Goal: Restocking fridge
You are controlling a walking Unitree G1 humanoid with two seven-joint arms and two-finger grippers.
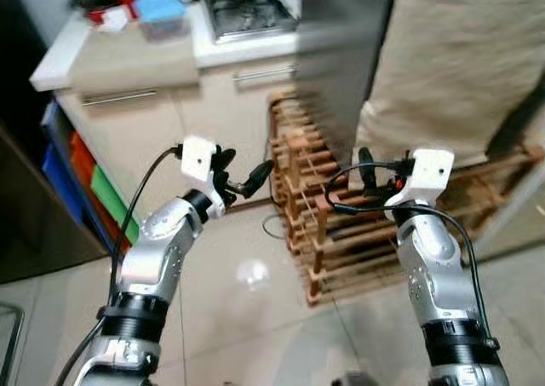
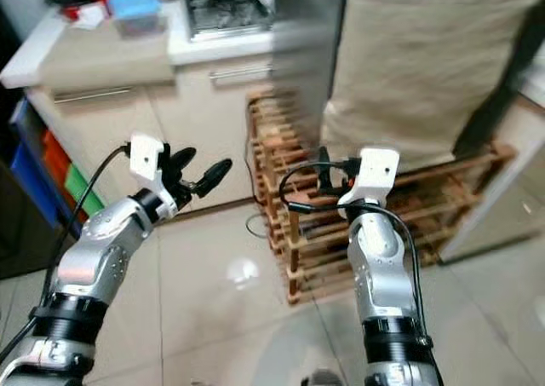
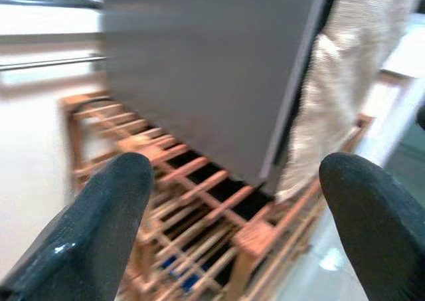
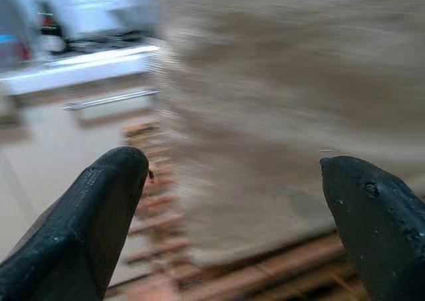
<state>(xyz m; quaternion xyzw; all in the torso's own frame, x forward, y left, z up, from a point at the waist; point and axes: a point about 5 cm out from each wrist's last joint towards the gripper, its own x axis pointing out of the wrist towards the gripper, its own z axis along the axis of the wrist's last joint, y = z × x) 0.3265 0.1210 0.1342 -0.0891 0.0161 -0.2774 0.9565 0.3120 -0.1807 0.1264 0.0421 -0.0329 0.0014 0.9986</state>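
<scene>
You've got bare tile floor [image 1: 247, 309] between the arms; a wooden rack [image 1: 311, 207] sits just ahead under the grey fridge [image 1: 341, 54] edge (cloth-draped side [image 1: 451, 62] to its right), bench [image 1: 128, 58] ahead-left. Both arms are raised, elbows bent: left end effector [image 1: 247, 177] fingers apart, empty; right end effector [image 4: 232, 201] likewise spread, empty, facing the cloth.

We are in a home kitchen. A white surface [image 1: 128, 58] runs over cream cabinet fronts with metal bar handles [image 1: 119, 97], and on it sits a gas hob [image 1: 247, 13], with a blue box [image 1: 159, 9] just beside the hob. Below the hob, a wooden slatted rack [image 1: 328, 224] stands on the glossy tiled floor [image 1: 247, 309], and above the rack rises a tall grey appliance door [image 3: 206, 68].
</scene>
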